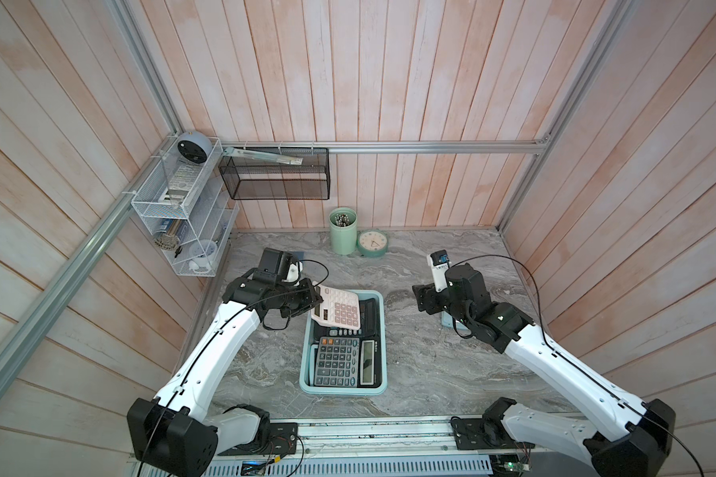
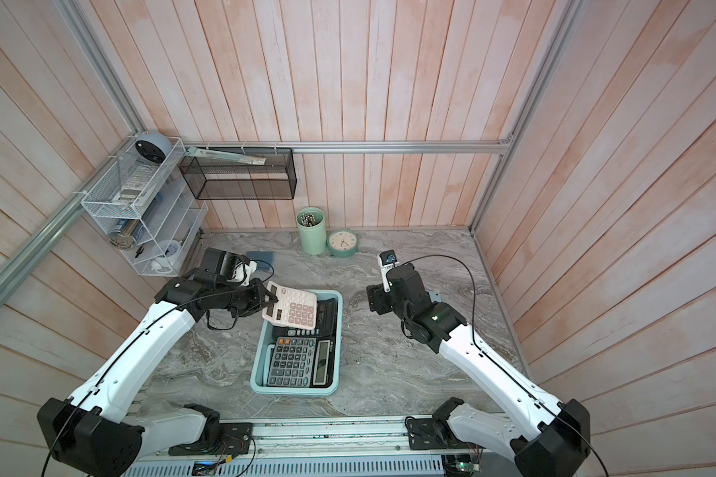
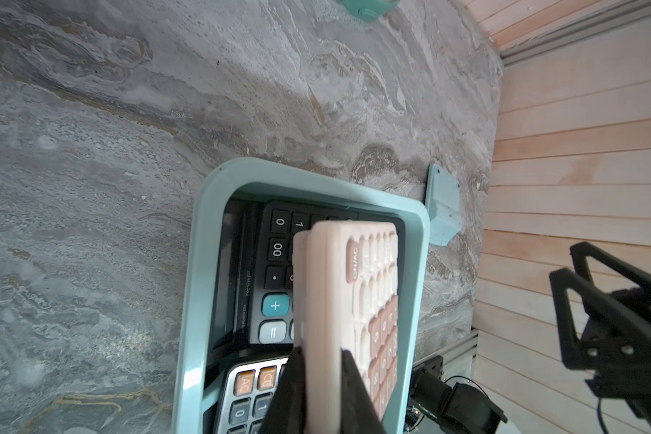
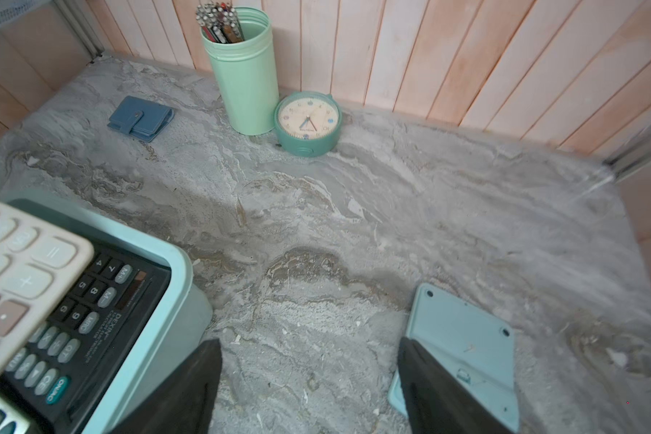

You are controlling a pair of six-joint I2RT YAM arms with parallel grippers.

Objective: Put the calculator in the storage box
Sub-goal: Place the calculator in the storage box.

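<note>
The left end effector (image 3: pixel 322 357) pinches the calculator (image 3: pixel 335 285) edgewise to slip into the storage box (image 3: pixel 192 300); the right end effector (image 4: pixel 309 344) gapes empty.

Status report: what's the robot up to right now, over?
Left gripper shut on pink calculator, tilted over box. Right gripper open, empty. Inside already: black calculator, grey calculator.

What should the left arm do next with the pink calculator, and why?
Probably lower the pink calculator into the storage box before letting go. The left pincer is shut on its edge, holding it tilted above the box's far end, over the black calculator lying inside; it does not look set down yet.
</note>
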